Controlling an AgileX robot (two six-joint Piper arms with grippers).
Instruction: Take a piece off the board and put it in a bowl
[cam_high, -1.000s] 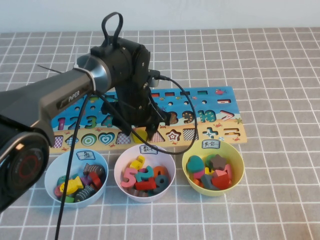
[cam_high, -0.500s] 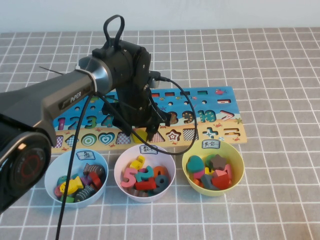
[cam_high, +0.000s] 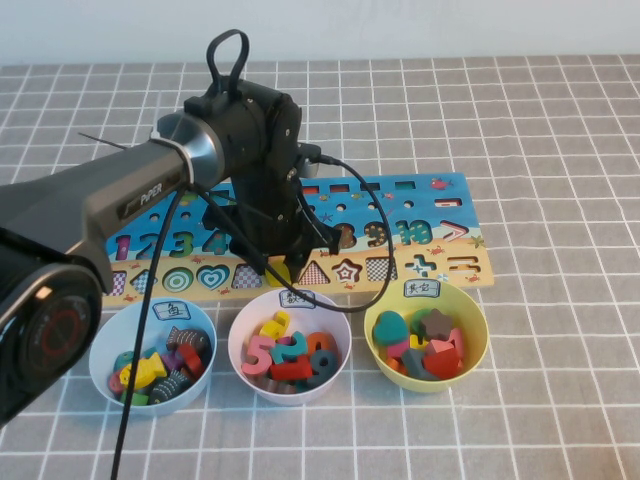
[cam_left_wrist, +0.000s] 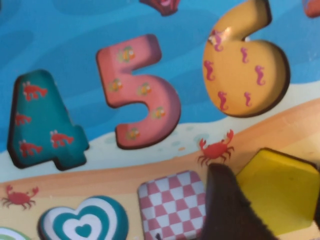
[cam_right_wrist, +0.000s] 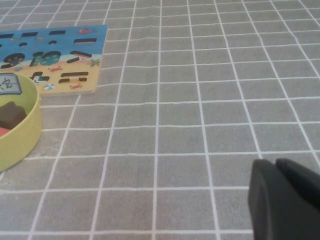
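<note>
grey checked cloth (cam_high: 560, 180) carries the board (cam_high: 440, 215); left gripper (cam_high: 285, 262) clamps the yellow pentagon piece (cam_left_wrist: 280, 192) over its tan strip. right gripper (cam_right_wrist: 285, 200) rests aside, fingers pressed together.

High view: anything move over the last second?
Barely. The left gripper stays down on the board, fingers around the yellow piece; the arm nudged very slightly, and less of the piece shows below the fingers in the high view. It has not lifted. The yellow-green bowl, pink bowl and blue bowl are unchanged. The right gripper sits off over bare table.
</note>
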